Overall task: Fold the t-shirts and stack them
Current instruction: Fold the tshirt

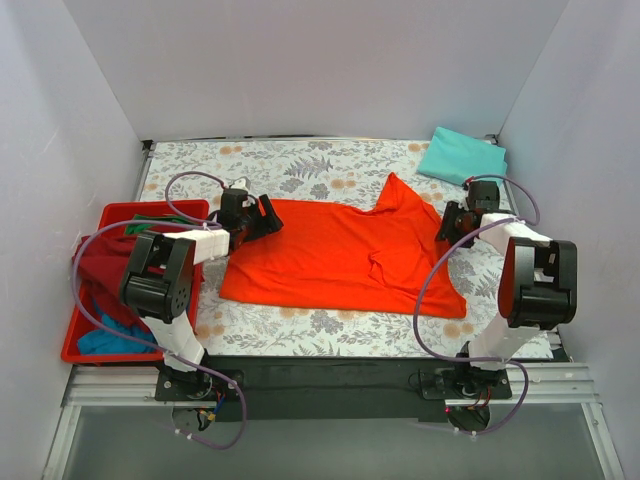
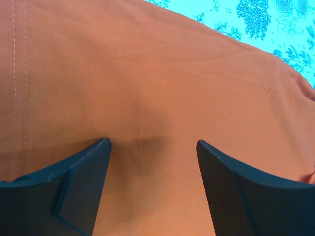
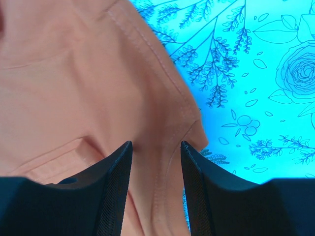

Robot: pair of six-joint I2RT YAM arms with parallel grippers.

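Left tool (image 1: 268, 218) (image 2: 153, 145): jaws wide apart with nothing between them, hovering just over the orange shirt (image 1: 340, 255) (image 2: 147, 73) at its 9 o'clock end, beside a double-stitched hem.
Right tool (image 1: 452, 222) (image 3: 156, 145): jaws partly open and not pinching. A stitched edge of the shirt runs under the gap at the 3 o'clock end, with bare worktop (image 1: 300, 165) (image 3: 256, 73) just beyond.
Orange shirt: spread mid-worktop, long axis 9 to 3 o'clock. One flap peaks toward 1 o'clock and there is a crease near the middle. Not yet folded.
Key relation: cloth lies directly below both tools, one at each end of the long axis, so neither arm is nearer. The next move looks like a drop and pinch at both ends.
Teal shirt (image 1: 460, 155): folded, at 1 o'clock by the far corner, apart from the orange one. Likely the stack's base.
Tray (image 1: 160, 208): rigid red plastic at 9 o'clock, holding a maroon shirt (image 1: 100, 262), green cloth (image 1: 142, 228) and blue cloth (image 1: 100, 340) in a heap.
Materials: thin, matte, limp fabric with raised seams. The worktop cover is a flat floral print. The pads (image 2: 221, 196) are dark and finely textured.
Risk: pinching the cover along with the shirt.
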